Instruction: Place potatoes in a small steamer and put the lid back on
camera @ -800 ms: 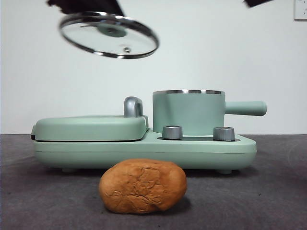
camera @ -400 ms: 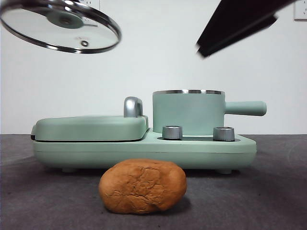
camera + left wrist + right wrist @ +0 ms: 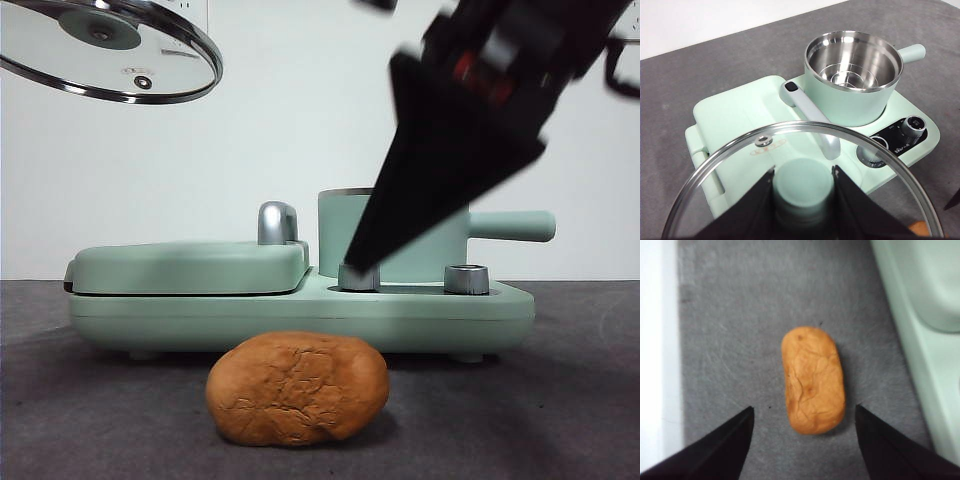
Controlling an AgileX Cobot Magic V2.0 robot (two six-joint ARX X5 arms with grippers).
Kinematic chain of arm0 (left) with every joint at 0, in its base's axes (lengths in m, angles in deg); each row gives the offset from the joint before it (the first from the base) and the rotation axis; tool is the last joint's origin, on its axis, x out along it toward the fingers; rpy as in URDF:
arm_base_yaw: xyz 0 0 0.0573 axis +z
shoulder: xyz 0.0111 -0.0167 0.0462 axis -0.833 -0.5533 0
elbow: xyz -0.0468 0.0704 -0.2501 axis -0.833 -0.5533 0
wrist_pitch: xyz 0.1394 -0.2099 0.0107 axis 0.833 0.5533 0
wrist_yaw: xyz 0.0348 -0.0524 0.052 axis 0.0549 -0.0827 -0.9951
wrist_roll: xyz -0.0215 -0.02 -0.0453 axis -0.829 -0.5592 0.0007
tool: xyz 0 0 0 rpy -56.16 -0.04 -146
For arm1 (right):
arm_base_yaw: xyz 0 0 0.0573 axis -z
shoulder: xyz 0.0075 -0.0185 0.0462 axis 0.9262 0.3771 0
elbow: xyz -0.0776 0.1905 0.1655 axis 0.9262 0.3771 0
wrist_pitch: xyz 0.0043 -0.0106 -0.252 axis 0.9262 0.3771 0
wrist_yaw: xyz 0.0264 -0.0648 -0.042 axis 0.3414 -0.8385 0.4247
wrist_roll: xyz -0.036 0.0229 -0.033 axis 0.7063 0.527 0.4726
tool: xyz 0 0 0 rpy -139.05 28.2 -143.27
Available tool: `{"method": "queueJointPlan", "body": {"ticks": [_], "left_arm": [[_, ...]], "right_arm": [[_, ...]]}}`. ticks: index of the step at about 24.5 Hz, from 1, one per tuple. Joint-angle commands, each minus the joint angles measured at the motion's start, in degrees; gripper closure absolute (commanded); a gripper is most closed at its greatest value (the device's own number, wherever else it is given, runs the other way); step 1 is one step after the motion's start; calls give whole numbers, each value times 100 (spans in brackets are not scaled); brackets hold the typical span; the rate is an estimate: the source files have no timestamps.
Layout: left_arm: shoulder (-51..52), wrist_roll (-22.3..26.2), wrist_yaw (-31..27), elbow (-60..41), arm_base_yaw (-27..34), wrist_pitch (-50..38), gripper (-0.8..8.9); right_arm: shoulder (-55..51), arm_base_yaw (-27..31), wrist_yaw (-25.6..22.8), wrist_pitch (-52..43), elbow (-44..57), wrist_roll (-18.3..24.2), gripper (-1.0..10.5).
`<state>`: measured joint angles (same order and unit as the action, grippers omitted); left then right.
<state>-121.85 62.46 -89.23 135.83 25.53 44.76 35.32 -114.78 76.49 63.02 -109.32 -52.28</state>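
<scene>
We are seeing bare mat around the potato [image 3: 813,381]; the cooker base [image 3: 920,365] is crowding one side.

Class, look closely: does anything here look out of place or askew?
The lid hangs tilted in the air, held by its knob in the left gripper, off the small steamer. The potato lies on the table, beneath the open right gripper.

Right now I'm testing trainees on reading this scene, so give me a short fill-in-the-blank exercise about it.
1. The left gripper is shut on the lid's mint-green ____.
2. The potato lies on the ____, in front of the appliance.
3. The small steamer has nothing inside: it is ____.
4. The right gripper hangs above the potato with its jaws ____.

Missing words: knob; table; empty; open
</scene>
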Motion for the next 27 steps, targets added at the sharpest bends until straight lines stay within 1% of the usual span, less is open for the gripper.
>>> {"method": "queueJointPlan", "body": {"ticks": [1, 9, 14, 18, 19, 22, 24, 27], "left_arm": [[2, -28, 2, 81, -22, -160, 804], [2, -28, 2, 81, -22, -153, 804], [2, -24, 2, 81, -22, -155, 804], [2, -17, 2, 81, -22, -155, 804], [2, -2, 2, 81, -22, -155, 804], [2, 0, 2, 81, -22, -153, 804], [2, -2, 2, 81, -22, -153, 804], [2, -2, 2, 81, -22, -153, 804]], "right_arm": [[343, -68, 20, -179, -79, 37, 615], [955, -68, 17, -656, -79, 37, 615], [1252, -68, 13, -782, -79, 26, 616], [1373, -68, 4, -791, -79, -96, 617], [1403, -72, 17, -800, -79, -131, 622], [1469, -101, 13, -802, -79, -190, 707], [1469, -101, 11, -804, -79, -326, 729], [1368, -55, 15, -647, -133, -745, 733]]}}
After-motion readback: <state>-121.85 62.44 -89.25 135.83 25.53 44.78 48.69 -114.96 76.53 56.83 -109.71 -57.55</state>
